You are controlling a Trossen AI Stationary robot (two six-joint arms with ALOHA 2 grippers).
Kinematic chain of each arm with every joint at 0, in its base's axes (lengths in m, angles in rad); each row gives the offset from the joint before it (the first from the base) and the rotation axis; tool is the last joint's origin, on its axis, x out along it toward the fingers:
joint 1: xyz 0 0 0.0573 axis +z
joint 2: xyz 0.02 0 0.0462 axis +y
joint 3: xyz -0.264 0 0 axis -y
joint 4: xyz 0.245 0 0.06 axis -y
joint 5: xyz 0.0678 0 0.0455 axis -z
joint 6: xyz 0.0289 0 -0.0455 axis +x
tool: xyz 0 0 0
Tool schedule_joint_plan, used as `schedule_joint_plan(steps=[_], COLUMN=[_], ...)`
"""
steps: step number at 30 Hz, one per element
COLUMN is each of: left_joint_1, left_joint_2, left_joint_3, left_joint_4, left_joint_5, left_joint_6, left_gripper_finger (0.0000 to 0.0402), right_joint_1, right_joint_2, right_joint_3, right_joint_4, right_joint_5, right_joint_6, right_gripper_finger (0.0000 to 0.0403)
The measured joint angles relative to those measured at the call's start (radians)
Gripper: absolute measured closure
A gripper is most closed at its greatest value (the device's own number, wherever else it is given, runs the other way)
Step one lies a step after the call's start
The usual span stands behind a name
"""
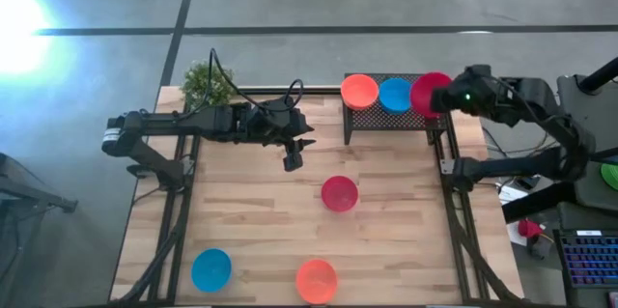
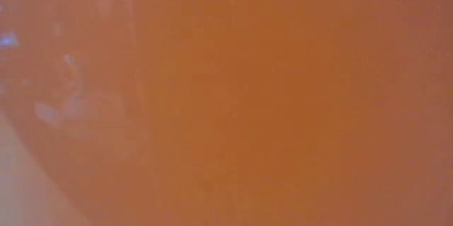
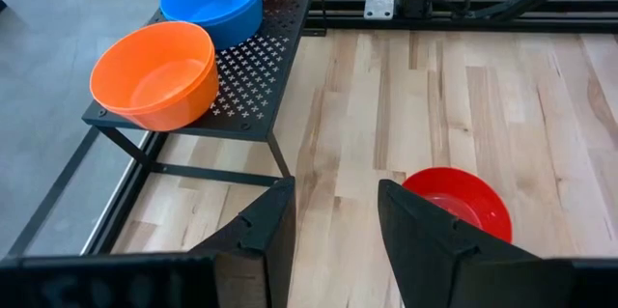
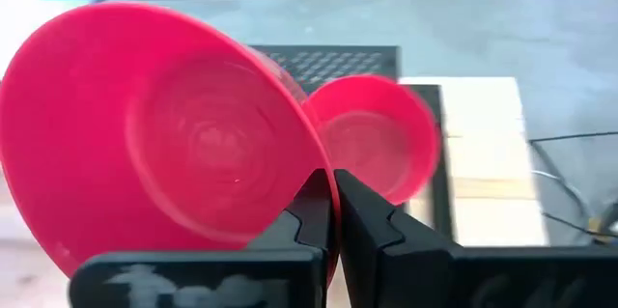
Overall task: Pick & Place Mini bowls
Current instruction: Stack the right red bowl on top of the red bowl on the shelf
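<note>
My right gripper (image 1: 442,98) is shut on a red mini bowl (image 1: 429,93) above the right end of the black mesh rack (image 1: 391,120). An orange bowl (image 1: 359,90) and a blue bowl (image 1: 394,94) sit upright on the rack top. In the right wrist view a second red bowl (image 4: 379,142) shows behind the held one, by the rack. On the table stand a red bowl (image 1: 339,193), a blue bowl (image 1: 210,269) and an orange bowl (image 1: 316,280). My left gripper (image 1: 292,161) hangs open over the table's middle, touching nothing. My right gripper (image 4: 333,178) pinches the red bowl's rim (image 4: 319,168), one finger on the inner side of the wall and one on the outer side. The bowl is lifted clear and tipped on its side, its hollow facing back along the fingers.
A small green plant (image 1: 205,81) stands at the table's far left corner. The low view is filled by an orange surface (image 2: 226,98) close to the lens. Bare wood (image 1: 251,211) lies between the left gripper and the near bowls.
</note>
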Motion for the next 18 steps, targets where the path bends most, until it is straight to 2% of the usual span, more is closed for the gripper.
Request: schedule_joint_plan(steps=[10,18], left_joint_1=[0.000,0.000], left_joint_2=[0.000,0.000], left_joint_3=[0.000,0.000], left_joint_4=[0.000,0.000], left_joint_5=[0.000,0.000], left_joint_6=[-0.001,-0.005], left_gripper_finger=[0.0259,0.0259], right_joint_1=[-0.317,-0.421], right_joint_2=[0.023,0.113], right_joint_3=[-0.006,-0.007], right_joint_4=[0.000,0.014], right_joint_5=[-0.009,-0.018], right_joint_6=[-0.165,-0.279], right_gripper_finger=[0.0394,0.0394])
